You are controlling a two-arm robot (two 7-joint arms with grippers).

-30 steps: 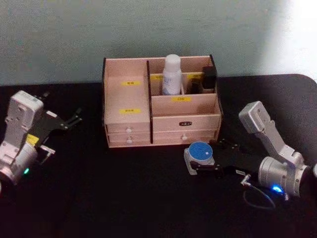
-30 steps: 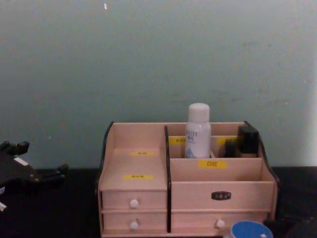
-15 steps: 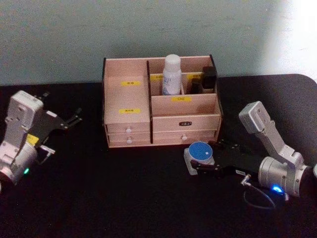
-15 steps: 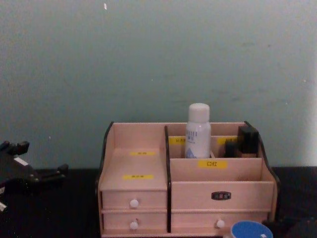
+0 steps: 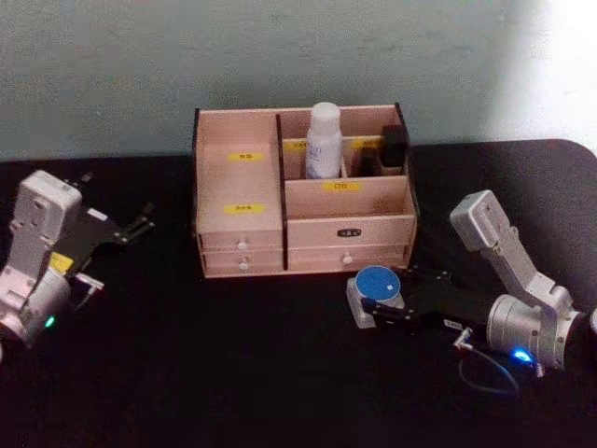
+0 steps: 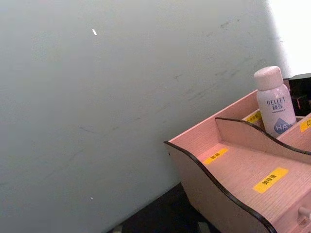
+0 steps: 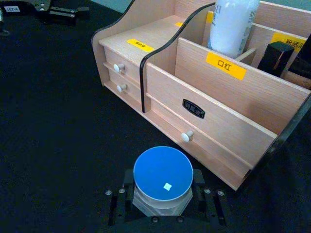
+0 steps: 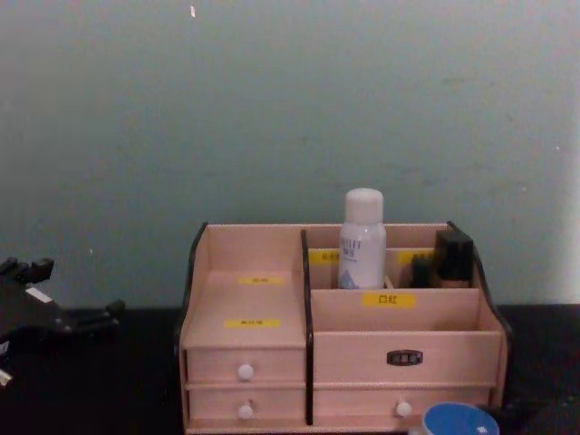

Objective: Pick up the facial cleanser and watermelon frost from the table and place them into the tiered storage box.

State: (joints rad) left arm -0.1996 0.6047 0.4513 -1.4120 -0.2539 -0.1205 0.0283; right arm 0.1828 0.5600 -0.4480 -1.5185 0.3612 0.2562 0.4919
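Observation:
The tiered storage box (image 5: 241, 187) (image 8: 399, 337) stands at the middle back of the black table. A white bottle, the facial cleanser (image 5: 324, 140) (image 8: 362, 240) (image 6: 274, 102), stands upright in one of its rear compartments. The watermelon frost, a small jar with a blue round lid (image 5: 378, 284) (image 7: 163, 174), sits on the table just in front of the box's right drawers. My right gripper (image 5: 381, 293) (image 7: 164, 195) is shut on the jar's sides, low at the table. My left gripper (image 5: 138, 222) (image 8: 63, 304) hangs open at the far left, holding nothing.
Black cosmetic items (image 5: 394, 145) (image 8: 453, 254) fill the box's rear right compartment. The stepped left shelves (image 6: 243, 170) and the front right compartment (image 7: 228, 92) hold nothing. A grey wall rises close behind the box. Bare black tabletop lies in front and to the left.
The right gripper's near finger has drawn in against the jar. The jar, the bottle and the left arm have stayed where they were.

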